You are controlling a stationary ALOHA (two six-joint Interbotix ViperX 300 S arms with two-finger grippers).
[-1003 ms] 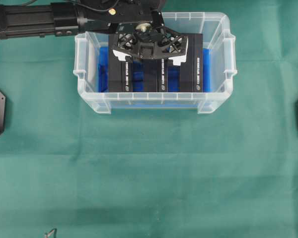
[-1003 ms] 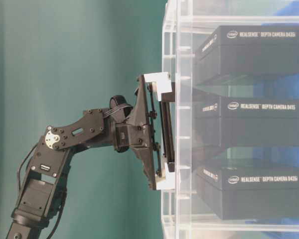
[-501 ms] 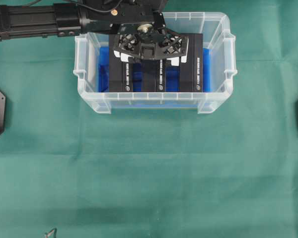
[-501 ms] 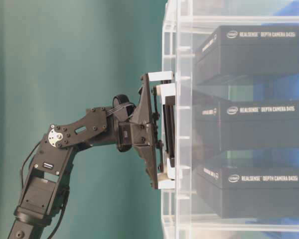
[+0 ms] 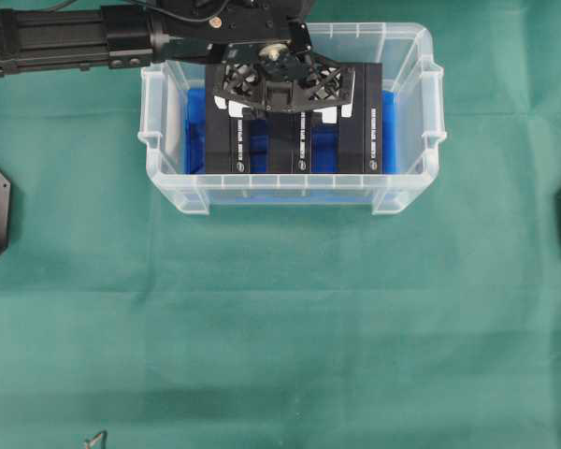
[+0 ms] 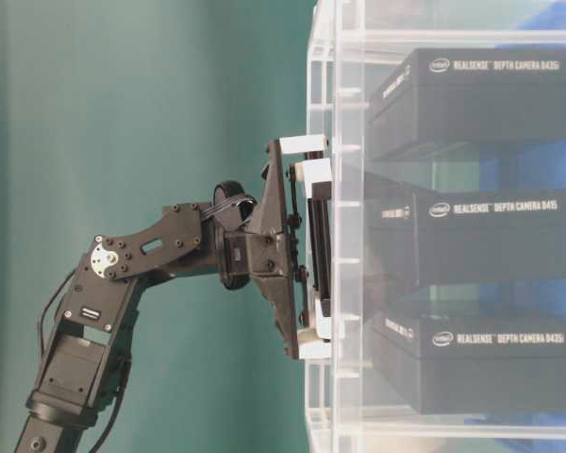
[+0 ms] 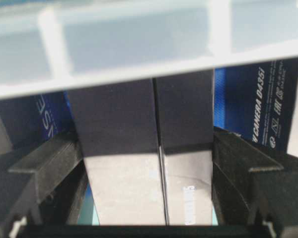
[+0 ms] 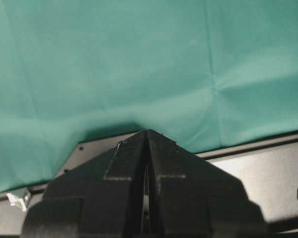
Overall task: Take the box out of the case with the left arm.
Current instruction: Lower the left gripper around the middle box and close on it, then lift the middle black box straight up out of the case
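Case (image 5: 168, 178) walls blur the middle box (image 7: 139, 129) clamped by left gripper (image 5: 282, 101); right gripper (image 8: 146, 198) is closed.

Lighting was even and diffuse from above, casting soft shadows on the tabletop (image 5: 280, 327). The left wrist view was blurred at close range, the case (image 7: 139, 49) rim washed out pale.

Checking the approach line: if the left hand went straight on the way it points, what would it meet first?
The left hand points down into the case; its fingers already flank the middle box, so that box, then probably the blue cloth beneath.
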